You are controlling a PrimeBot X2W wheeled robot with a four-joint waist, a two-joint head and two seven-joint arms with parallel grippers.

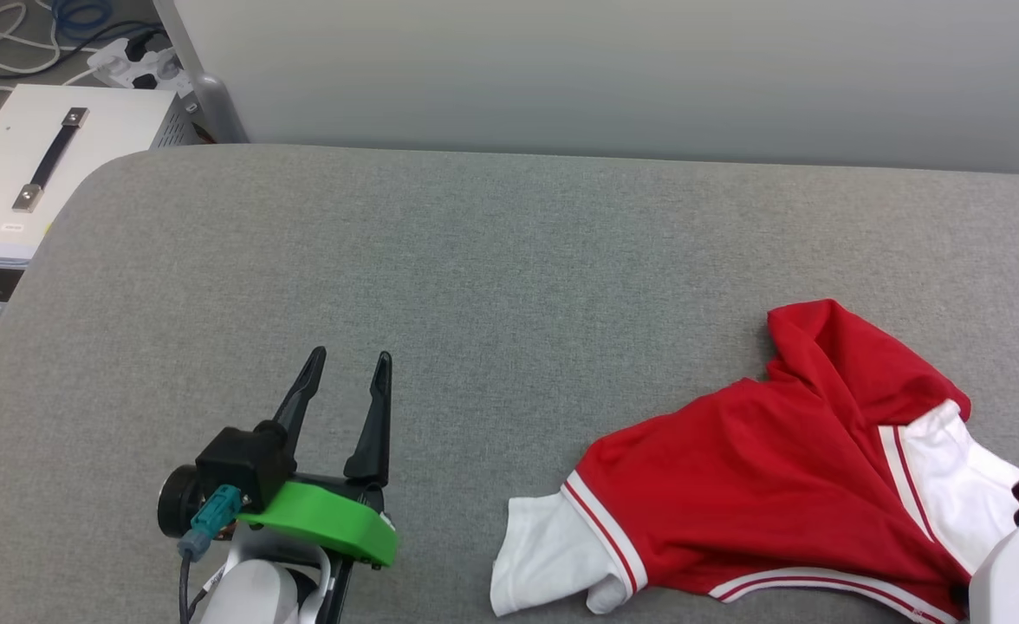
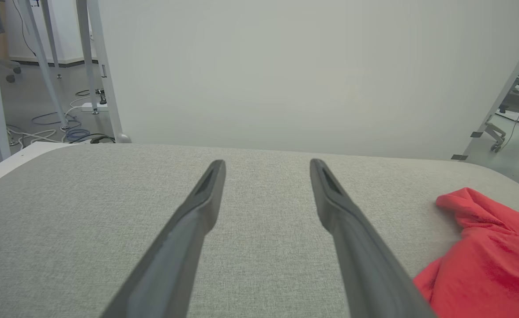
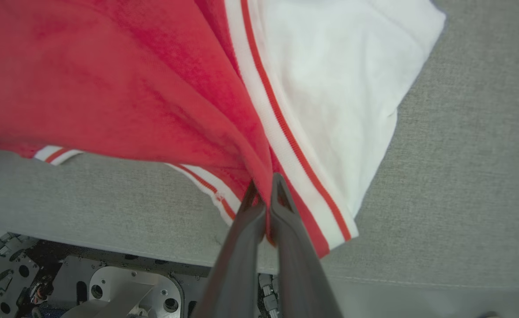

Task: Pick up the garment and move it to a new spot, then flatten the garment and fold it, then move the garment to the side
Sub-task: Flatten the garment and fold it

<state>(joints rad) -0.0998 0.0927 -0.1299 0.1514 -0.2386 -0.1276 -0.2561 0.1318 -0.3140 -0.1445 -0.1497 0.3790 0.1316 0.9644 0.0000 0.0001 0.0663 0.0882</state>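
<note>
Grey cloth covers the table [image 1: 475, 260] under both my hands, with a pale wall [image 1: 613, 69] behind it and a white box [image 1: 50, 165] on the floor off to the far left of my left gripper [image 1: 351, 354].

The garment [image 1: 761, 485] lies bunched by the table's near edge, well to the right of my left gripper and directly under my right gripper [image 3: 265, 194]. My right jaws are pinched tight on a ridge of red fabric, just beside the striped trim [image 3: 281, 132] where the white sleeve [image 3: 330, 79] joins the body. I judge that spot was chosen because the fabric gathers there into a fold thick enough for thin fingers to keep when lifting. The rest of the shirt fans away from the pinch, slack on the table.

My right fingers reach in from the near edge and slant down onto the cloth, with my own base visible below the table edge behind them.

My left gripper is spread wide and holds nothing. Its fingers are held well up and nearly level over bare table, pointing toward the wall. I think it waits there because the open space ahead of it suits the new spot.
</note>
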